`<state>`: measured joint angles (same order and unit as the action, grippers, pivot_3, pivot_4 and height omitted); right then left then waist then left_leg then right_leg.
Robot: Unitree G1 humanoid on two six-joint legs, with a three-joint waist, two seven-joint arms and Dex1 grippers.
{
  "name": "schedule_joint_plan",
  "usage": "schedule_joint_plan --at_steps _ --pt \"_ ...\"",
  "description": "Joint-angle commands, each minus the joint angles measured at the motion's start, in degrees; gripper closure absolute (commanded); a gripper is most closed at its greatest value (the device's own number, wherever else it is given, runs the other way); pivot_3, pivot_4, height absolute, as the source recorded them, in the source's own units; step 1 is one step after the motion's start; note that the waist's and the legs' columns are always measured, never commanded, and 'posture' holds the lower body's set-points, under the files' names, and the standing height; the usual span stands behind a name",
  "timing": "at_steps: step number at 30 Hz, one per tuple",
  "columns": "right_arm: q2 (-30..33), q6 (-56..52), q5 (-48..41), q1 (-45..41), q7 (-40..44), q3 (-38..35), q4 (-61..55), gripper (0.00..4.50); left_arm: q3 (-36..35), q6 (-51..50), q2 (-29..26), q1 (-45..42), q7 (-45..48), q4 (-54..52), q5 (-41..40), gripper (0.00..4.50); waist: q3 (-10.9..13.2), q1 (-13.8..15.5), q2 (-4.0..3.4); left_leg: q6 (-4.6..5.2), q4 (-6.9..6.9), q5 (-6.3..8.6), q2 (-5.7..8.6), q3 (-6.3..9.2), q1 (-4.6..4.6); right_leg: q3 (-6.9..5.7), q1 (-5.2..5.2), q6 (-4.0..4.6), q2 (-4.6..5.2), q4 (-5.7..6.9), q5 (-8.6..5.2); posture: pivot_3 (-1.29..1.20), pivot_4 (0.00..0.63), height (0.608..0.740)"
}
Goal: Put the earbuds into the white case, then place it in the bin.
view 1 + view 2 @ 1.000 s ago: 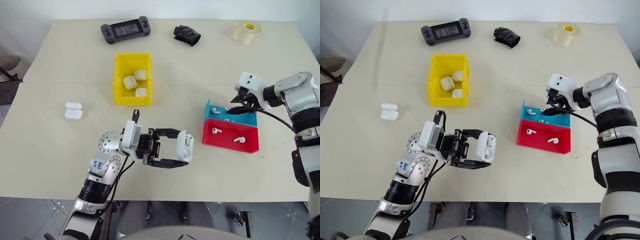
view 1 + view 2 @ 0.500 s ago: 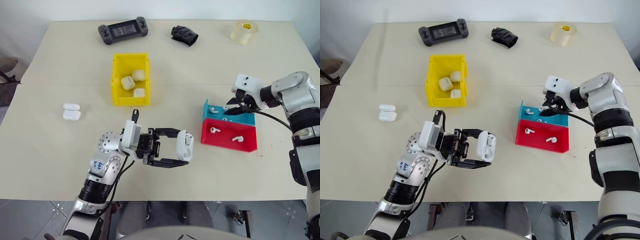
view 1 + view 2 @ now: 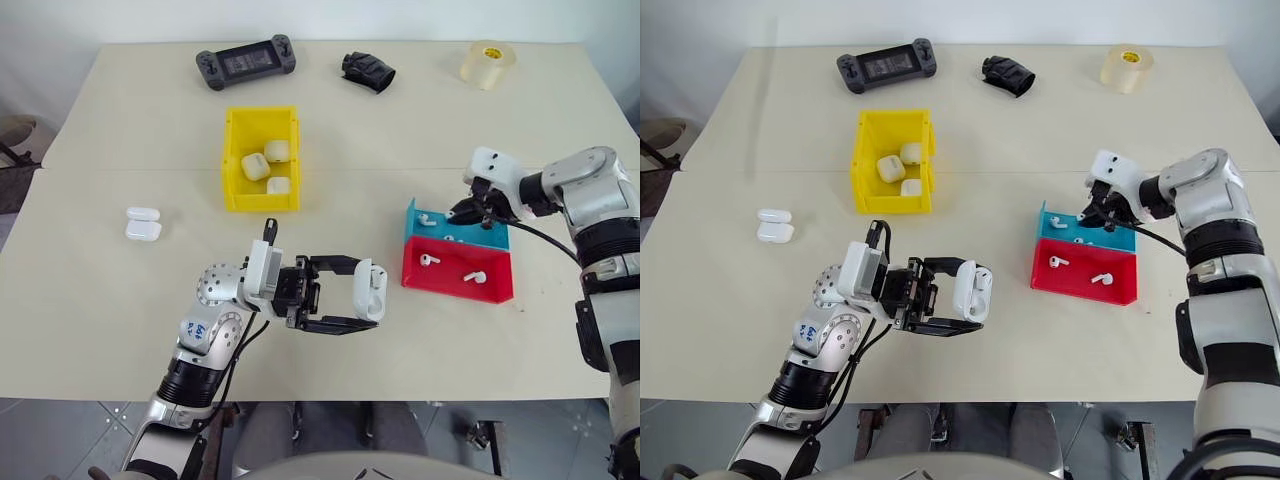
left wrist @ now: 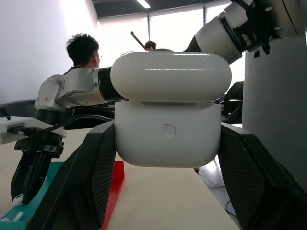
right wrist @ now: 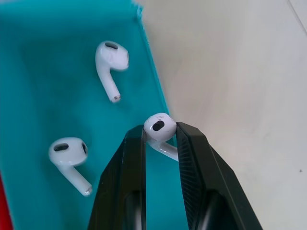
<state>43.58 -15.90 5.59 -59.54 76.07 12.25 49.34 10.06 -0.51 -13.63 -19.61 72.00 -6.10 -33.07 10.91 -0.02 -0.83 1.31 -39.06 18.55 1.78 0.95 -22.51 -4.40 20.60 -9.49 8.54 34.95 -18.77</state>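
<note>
Beige desk (image 3: 420,120): the left tool (image 3: 368,306) is pinching the white case (image 3: 369,290) above the near edge; the right tool (image 5: 160,143) is pinching an earbud (image 5: 159,128) over the teal tray (image 3: 480,238); the bin (image 3: 233,160) is standing farther back, holding three cases.

The case (image 4: 171,122) is smooth, glossy white plastic, as are the earbuds (image 5: 111,64) and the cases in the bin (image 3: 233,163), itself bright yellow plastic with a slight sheen. Both trays look like plastic: the teal tray (image 5: 33,105) matt, the red tray (image 3: 455,288) faintly shiny. The fingers (image 5: 125,191) are black with a fine ribbed texture. The table (image 3: 120,120) is matt cream. At upper right, the tape roll (image 3: 486,63) is translucent and glossy.
</note>
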Motion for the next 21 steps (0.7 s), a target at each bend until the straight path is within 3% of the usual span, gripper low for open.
schedule_joint_plan --at_steps 1,4,7,12,14,17,21 --pt "3.5 -12.4 -7.3 2.4 3.0 -6.6 -12.6 3.97 -1.0 0.3 0.3 -0.6 -1.0 -1.2 -0.7 1.71 0.0 0.1 -0.01 0.0 0.0 0.0 0.0 0.01 -0.03 0.0 0.02 0.0 0.0 0.0 0.0 0.0 0.15 0.74" --pt "5.9 -25.8 -14.7 7.5 3.4 -12.2 -26.2 3.97 -1.5 0.2 0.2 -1.3 -1.0 -0.2 -1.0 1.71 0.0 0.5 -0.01 0.0 0.01 0.0 0.0 0.03 -0.07 -0.02 0.04 0.0 0.0 -0.02 0.0 0.0 0.15 0.74" --pt "5.9 -48.1 -25.8 14.6 -1.2 -23.7 -43.5 3.97 -2.1 0.2 1.1 -3.6 -1.5 2.7 -0.8 1.71 0.0 1.2 0.0 0.0 -0.01 0.0 -0.01 0.04 -0.09 -0.03 0.04 0.0 0.01 -0.03 0.0 0.0 0.15 0.74" --pt "-3.1 -73.2 -36.4 20.5 -11.4 -41.9 -62.9 3.97 -2.5 0.8 2.4 -7.0 -1.1 6.8 -0.1 1.71 0.0 1.5 0.0 0.0 -0.07 0.0 0.0 0.05 -0.09 0.0 0.02 0.01 0.04 0.01 0.01 0.0 0.15 0.74" --pt "-6.7 -76.3 -40.0 22.1 -15.3 -46.5 -67.1 3.97 -2.7 0.9 2.7 -7.8 -0.8 7.8 -0.1 1.71 0.0 1.5 0.0 0.0 -0.06 0.0 0.01 0.05 -0.1 0.01 0.04 0.02 0.03 0.04 0.01 0.0 0.15 0.74" --pt "-17.1 -76.6 -53.6 28.4 -26.3 -56.6 -74.5 3.97 -2.5 1.5 3.6 -9.9 -0.3 10.4 0.5 1.71 0.0 1.6 0.02 0.0 -0.03 0.0 0.03 0.09 -0.08 -0.02 0.05 0.02 0.02 0.1 0.01 0.0 0.15 0.74" --pt "-26.6 -76.6 -69.3 32.0 -41.2 -63.6 -79.3 3.97 -2.5 2.9 4.3 -11.6 -0.1 12.8 1.6 1.71 0.0 1.4 0.02 0.0 -0.01 0.0 0.15 0.04 -0.09 0.05 0.11 0.01 0.06 0.17 0.02 0.0 0.15 0.74"
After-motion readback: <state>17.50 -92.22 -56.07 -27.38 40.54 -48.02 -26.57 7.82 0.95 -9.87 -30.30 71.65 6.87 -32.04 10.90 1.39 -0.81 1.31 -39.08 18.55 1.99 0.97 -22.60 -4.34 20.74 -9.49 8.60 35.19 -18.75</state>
